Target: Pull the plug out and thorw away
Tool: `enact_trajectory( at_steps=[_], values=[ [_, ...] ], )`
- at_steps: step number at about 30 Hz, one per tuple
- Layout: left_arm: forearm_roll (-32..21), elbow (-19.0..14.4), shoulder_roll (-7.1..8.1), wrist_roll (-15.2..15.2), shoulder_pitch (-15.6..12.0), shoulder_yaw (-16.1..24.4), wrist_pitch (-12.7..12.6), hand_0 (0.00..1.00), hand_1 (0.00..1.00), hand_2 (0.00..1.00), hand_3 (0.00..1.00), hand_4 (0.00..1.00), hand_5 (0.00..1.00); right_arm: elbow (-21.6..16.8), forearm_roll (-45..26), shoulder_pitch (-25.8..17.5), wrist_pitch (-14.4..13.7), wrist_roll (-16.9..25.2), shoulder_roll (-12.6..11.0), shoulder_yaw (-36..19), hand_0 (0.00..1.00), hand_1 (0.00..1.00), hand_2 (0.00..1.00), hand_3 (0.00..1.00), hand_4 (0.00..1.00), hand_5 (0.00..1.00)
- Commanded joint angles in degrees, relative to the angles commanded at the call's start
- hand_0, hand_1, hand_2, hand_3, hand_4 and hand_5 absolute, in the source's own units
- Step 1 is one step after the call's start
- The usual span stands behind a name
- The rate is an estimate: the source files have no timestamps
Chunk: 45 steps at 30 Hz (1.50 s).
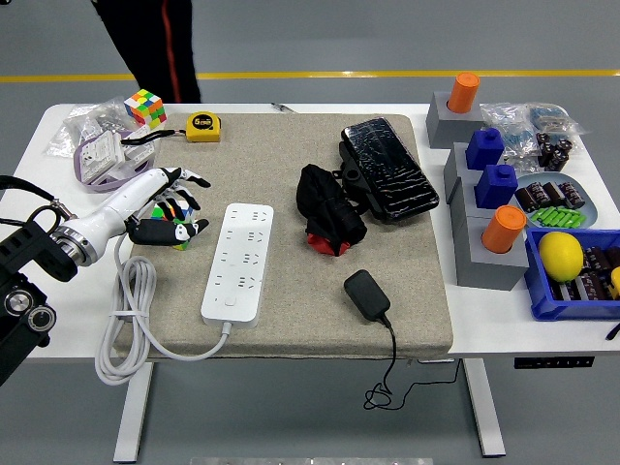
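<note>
On the left side of the white surface (291,341), the left robot hand (165,206) is seen with its white-and-black fingers loosely spread and nothing grasped, held over a multicoloured puzzle cube (175,214) at the edge of the beige fabric mat (291,184). Just right of it, the white rectangular power strip (238,263) is laid lengthwise on the mat, its white cable (131,325) looped off the mat's left edge. Further right, the black plug adapter (367,294) is found near the mat's front edge, its thin black cord (392,373) hung over the surface's near edge.
</note>
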<state>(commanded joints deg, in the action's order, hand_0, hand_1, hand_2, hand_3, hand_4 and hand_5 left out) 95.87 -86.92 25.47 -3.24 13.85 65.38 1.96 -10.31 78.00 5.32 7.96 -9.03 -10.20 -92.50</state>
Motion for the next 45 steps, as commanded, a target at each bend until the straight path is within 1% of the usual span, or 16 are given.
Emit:
enact_trajectory(
  at_steps=[2,4,5,10,11,16,17,22,23,27,34,35,45],
  values=[
    [-0.2,0.1,-0.58,0.6,-0.3,0.4,-0.6,0.778,0.878,0.882,0.871,0.998,0.676,0.0,-0.2,0.1,0.0,0.0,0.0,0.2,0.641,0.678,0.686,0.606,0.998,0.475],
    [-0.5,1.0,-1.38,1.0,-0.3,0.8,-1.1,0.778,0.878,0.882,0.871,0.998,0.676,0.0,-0.1,0.1,0.0,-0.1,0.0,0.1,0.641,0.678,0.686,0.606,0.998,0.475],
    [-0.5,1.3,-1.53,1.1,-0.2,0.9,-1.2,0.676,0.807,0.794,0.828,0.998,0.553,0.0,-0.1,0.2,0.0,-0.1,0.0,0.1,0.642,0.677,0.686,0.606,0.998,0.475],
    [-0.7,2.5,-2.15,0.9,-0.4,1.8,-1.7,0.676,0.807,0.794,0.828,0.998,0.553,0.0,-0.5,0.4,0.0,0.1,-0.1,0.5,0.642,0.677,0.686,0.606,0.998,0.475],
    [-0.9,2.7,-2.26,0.9,-0.5,1.9,-1.6,0.616,0.76,0.768,0.813,0.998,0.5,0.0,-0.6,0.5,0.0,0.1,-0.2,0.6,0.642,0.678,0.686,0.606,0.998,0.475],
    [-0.6,3.6,-2.74,0.5,-0.7,2.2,-1.3,0.616,0.76,0.768,0.813,0.998,0.5,0.0,-0.7,0.6,0.0,0.0,-0.1,0.7,0.642,0.678,0.686,0.606,0.998,0.475],
    [-0.6,3.5,-2.79,0.4,-0.7,2.3,-1.3,0.595,0.742,0.752,0.805,0.994,0.487,0.0,-0.7,0.5,0.0,-0.1,-0.1,0.7,0.641,0.677,0.686,0.606,0.998,0.475],
    [-0.5,3.2,-2.75,0.2,-0.9,3.3,-1.2,0.595,0.742,0.752,0.805,0.994,0.487,0.0,-0.8,0.5,0.1,0.0,0.0,0.8,0.641,0.677,0.686,0.606,0.998,0.475],
    [-0.5,3.2,-2.71,0.1,-0.9,3.4,-1.2,0.565,0.732,0.743,0.801,0.984,0.469,0.0,-0.8,0.6,0.0,0.0,0.0,0.9,0.642,0.678,0.686,0.605,0.998,0.476],
    [-0.2,2.9,-2.48,-0.2,-0.9,3.9,-1.0,0.565,0.732,0.743,0.801,0.984,0.469,0.0,-1.3,0.9,0.0,0.2,0.0,1.3,0.642,0.678,0.686,0.605,0.998,0.476],
    [0.0,2.8,-2.63,-0.7,-1.5,4.9,-0.7,0.564,0.723,0.741,0.8,0.975,0.456,0.0,-1.6,1.2,0.1,0.1,0.0,2.5,0.642,0.678,0.687,0.606,0.998,0.476],
    [0.0,2.8,-2.62,-0.7,-1.6,5.0,-0.7,0.565,0.719,0.737,0.798,0.955,0.437,0.0,-1.6,1.2,0.1,0.1,0.0,2.5,0.642,0.678,0.686,0.606,0.998,0.476],
    [0.4,2.7,-2.53,-1.4,-2.2,5.7,-0.1,0.558,0.714,0.736,0.797,0.952,0.433,0.0,-1.7,1.3,0.1,0.1,-0.2,3.3,0.642,0.678,0.686,0.605,0.998,0.476]
  ],
)
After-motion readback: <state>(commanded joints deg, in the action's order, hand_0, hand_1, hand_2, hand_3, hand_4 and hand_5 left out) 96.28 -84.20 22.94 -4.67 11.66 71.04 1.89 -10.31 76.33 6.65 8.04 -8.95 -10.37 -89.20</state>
